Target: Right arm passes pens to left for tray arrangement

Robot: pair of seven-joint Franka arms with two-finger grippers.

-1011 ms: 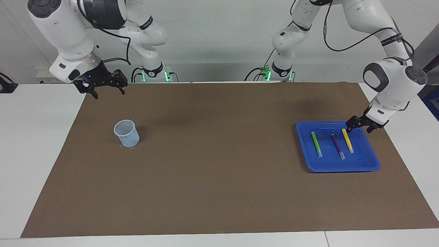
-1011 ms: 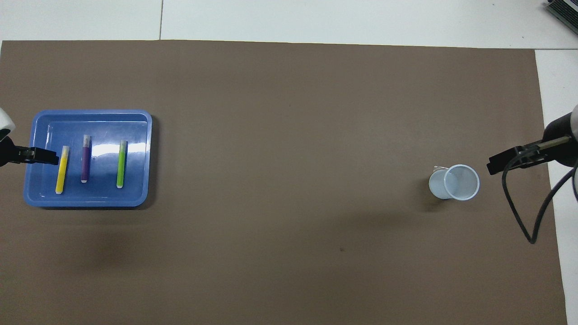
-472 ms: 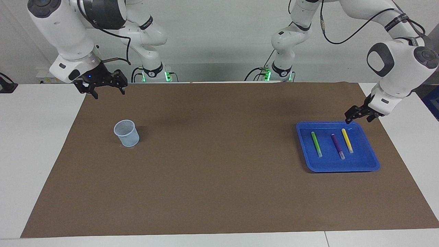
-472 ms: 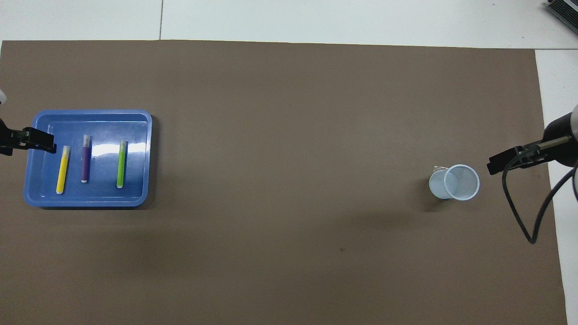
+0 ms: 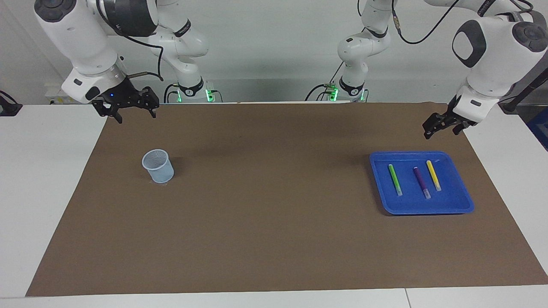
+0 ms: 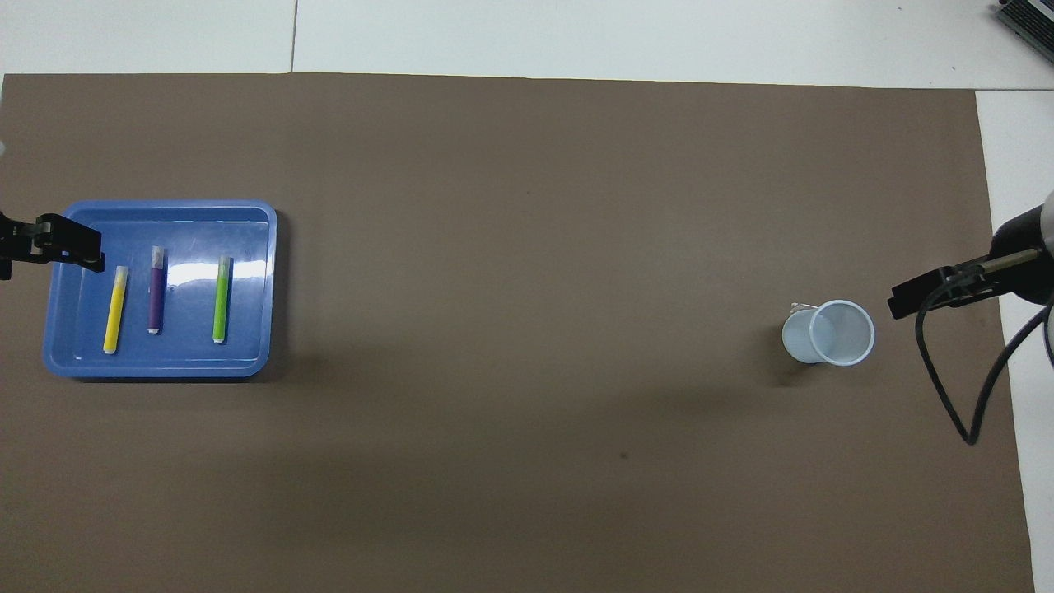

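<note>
1. A brown mat (image 5: 274,201) covers the white table (image 5: 43,171); a pale wall (image 5: 274,42) rises past the robots.
2. The blue tray (image 5: 458,205) holds the green pen (image 5: 394,179), purple pen (image 5: 421,182) and yellow pen (image 5: 433,175).
3. The left gripper (image 5: 441,124) hangs above the mat beside the tray, fingers spread, empty.
4. Only the facing view shows the right gripper (image 5: 130,109) whole, spread, well apart from the tray; the mesh cup (image 5: 158,166) is near it.

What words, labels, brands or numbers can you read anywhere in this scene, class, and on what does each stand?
No text can be read.
Black band on the right arm: pale lettering, too small to read.
Green pen, purple pen, yellow pen, blue tray, mesh cup: no print visible.
</note>
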